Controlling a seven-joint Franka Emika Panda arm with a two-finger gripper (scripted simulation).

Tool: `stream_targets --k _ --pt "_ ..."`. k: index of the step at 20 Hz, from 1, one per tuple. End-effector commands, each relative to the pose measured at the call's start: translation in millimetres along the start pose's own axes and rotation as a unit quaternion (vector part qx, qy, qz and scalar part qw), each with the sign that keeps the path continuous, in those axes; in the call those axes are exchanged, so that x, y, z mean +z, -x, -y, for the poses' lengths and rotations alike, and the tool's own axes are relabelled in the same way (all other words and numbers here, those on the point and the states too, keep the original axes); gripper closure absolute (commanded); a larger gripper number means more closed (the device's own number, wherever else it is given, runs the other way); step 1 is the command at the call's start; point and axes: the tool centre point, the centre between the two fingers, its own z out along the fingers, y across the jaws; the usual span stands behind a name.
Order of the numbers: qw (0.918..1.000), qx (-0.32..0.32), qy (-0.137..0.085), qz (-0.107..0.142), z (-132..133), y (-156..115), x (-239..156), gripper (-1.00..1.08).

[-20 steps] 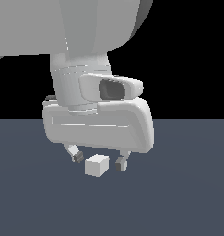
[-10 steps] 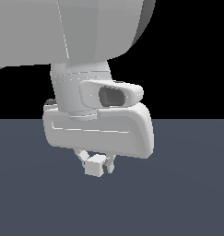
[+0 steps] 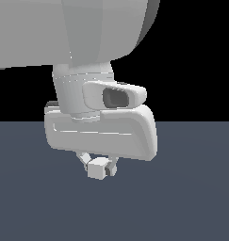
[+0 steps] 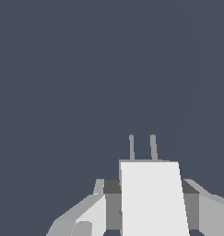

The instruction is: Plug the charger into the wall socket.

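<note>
A: In the exterior view, going from left to right, what do you see?

B: The big pale body of the arm (image 3: 78,42) fills the upper left of the frame. Below it, near the centre, is the hand (image 3: 98,165), and between its fingers sits the charger (image 3: 97,168), a small white block. The far right of the frame shows only the dark blue-grey floor (image 3: 191,188) and black above it.

A: How is the hand standing?

B: It is pressed in on the charger from both sides. The fingers (image 3: 83,159) touch the block, so the opening is only as wide as the block. In the wrist view the charger (image 4: 152,198) fills the lower centre, the finger pads (image 4: 112,203) sit against its sides, and two thin prongs (image 4: 142,147) point away from the camera.

A: And the wall socket?

B: I cannot find it in either view. Ahead of the prongs there is only plain floor.

A: So what should be done well now?

B: I think the step is to carry the charger toward the socket. The grip should be kept firm so the block does not turn, the prongs kept level, and they should be lined up with the two holes before any pushing.
</note>
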Motion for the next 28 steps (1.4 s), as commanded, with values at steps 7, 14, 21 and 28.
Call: stream_targets --k 7,14,21,28 --pt "0.9991 -0.042 -0.012 -0.002 -0.8 -14.2 -6.7 1.08" --pt "0.9942 -0.103 -0.031 -0.003 0.3 -34.6 -16.4 1.08" --pt "0.9831 -0.175 -0.052 -0.004 4.7 -57.8 -27.8 1.08" --pt "0.9673 -0.243 -0.073 -0.004 12.0 -78.6 -38.5 1.08"
